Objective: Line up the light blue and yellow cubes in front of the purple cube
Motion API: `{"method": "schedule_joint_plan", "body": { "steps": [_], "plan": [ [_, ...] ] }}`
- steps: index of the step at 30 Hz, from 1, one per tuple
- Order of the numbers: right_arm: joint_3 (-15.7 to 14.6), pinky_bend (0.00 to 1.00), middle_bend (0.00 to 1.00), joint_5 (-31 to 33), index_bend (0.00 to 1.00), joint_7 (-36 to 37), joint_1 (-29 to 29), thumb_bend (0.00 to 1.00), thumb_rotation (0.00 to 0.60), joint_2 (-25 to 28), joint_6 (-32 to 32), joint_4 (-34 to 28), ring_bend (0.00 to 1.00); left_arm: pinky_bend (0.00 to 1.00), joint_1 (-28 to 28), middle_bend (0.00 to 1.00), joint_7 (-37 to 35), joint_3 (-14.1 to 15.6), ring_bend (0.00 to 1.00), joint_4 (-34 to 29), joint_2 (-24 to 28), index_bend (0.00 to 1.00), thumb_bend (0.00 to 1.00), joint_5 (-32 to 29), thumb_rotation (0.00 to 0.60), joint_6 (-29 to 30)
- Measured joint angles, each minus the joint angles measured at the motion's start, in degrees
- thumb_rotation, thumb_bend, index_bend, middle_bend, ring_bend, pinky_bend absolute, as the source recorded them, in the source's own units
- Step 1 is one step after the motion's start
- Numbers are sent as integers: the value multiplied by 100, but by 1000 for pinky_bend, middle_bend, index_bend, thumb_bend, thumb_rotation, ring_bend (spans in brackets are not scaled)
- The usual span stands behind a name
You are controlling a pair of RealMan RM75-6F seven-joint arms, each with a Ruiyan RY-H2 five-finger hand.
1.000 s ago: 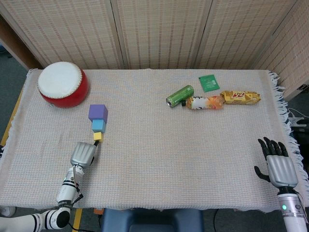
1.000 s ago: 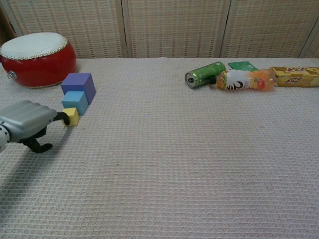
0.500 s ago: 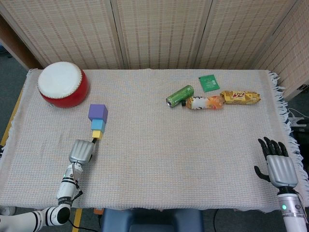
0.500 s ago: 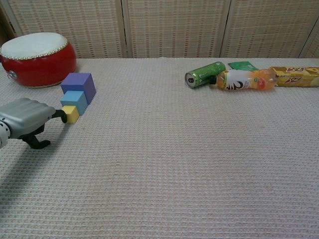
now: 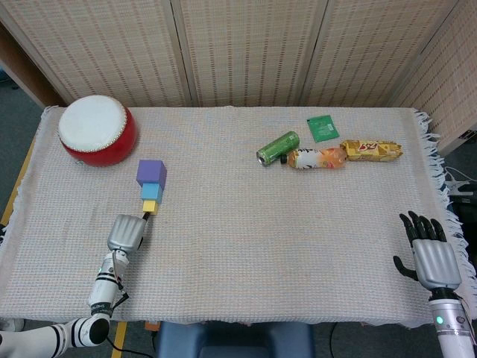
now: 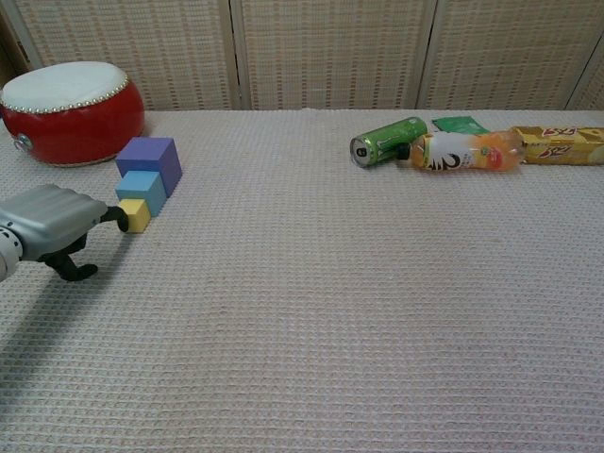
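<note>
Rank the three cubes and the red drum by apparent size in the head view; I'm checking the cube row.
1. Red drum with a white top
2. Purple cube
3. Light blue cube
4. Yellow cube

All sit close together on the table, so camera distance hardly skews this order.

The purple cube (image 5: 151, 173), the largest, sits upright on the table's left part. The smaller light blue cube (image 5: 152, 192) touches it at its 6 o'clock, and the smallest, the yellow cube (image 5: 150, 206), touches that one's 6 o'clock.
</note>
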Motion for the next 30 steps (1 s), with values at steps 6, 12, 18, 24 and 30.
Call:
{"method": "schedule_joint_plan", "body": {
  "steps": [6,12,18,24,30],
  "plan": [
    [-23,0,0,-67,0,-12,-12,101,523,2,29,-22,0,1000,112,1000,-75,123,1000,-354,106,234,354,253,600,213],
    [-102,0,0,-314,0,0,-75,101,522,27,160,-87,0,1000,394,993,-203,364,1000,-867,307,211,355,692,600,698],
    [-181,0,0,-536,0,193,-187,101,524,119,303,-122,0,465,1108,205,-802,872,235,-1351,875,9,354,1493,600,1728],
    [-279,0,0,-725,0,187,-297,101,524,115,445,-204,0,222,2014,27,-2117,1361,11,-1356,1475,0,350,2211,600,2737],
    [-435,0,0,-1130,0,371,-525,101,524,186,790,-257,0,221,2664,37,-2825,1598,13,-1278,2016,0,350,3120,600,3571]
  ]
}}
